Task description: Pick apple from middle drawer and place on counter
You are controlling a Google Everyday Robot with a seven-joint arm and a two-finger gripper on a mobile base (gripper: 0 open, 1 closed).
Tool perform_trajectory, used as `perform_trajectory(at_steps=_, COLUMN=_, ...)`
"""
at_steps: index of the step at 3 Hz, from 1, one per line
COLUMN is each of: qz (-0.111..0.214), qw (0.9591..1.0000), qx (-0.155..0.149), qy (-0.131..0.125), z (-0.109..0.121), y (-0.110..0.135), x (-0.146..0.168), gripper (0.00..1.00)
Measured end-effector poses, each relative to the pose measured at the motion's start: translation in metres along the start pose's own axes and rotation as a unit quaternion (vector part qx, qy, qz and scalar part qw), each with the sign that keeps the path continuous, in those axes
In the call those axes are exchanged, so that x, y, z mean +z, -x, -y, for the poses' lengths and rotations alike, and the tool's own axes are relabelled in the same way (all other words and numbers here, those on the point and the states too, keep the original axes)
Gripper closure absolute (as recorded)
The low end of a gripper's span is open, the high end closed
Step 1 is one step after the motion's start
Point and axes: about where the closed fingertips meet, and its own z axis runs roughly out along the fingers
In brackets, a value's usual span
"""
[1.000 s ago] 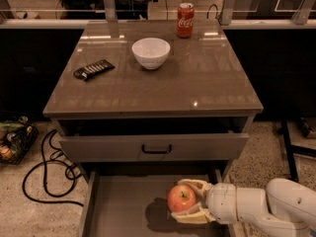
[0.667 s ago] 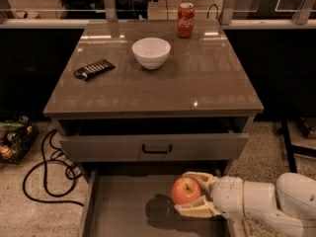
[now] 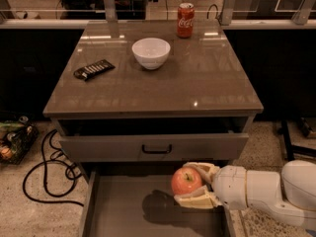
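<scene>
Speckled floor lies all around. Nearest, above the wide grey metal middle drawer, the white gripper squeezes the small round red apple. It looks firm, smooth and light, so hold its fat middle. Farther back is the shiny brown counter.

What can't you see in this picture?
All in the camera view:
- middle drawer: near end cut off by the bottom edge.
- apple: its right side is hidden by the gripper, jaws shut on it over that drawer.
- upper drawer: inside hidden under the counter.
- dark packet: writing too small to read.
</scene>
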Motion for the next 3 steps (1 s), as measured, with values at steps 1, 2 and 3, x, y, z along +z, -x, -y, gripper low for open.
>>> perform_trajectory(at_steps=1, qz=-0.005, qw=0.9999, qx=0.004, qy=-0.013, z=0.003, y=0.022, x=-0.006, gripper=1.00)
perform_trajectory(at_steps=2, qz=-0.017, qw=0.9991, qx=0.017, qy=-0.034, z=0.005, y=0.057, x=-0.017, gripper=1.00)
perform_trajectory(at_steps=3, qz=-0.023, qw=0.9980, qx=0.020, qy=-0.055, z=0.008, y=0.098, x=-0.033, gripper=1.00)
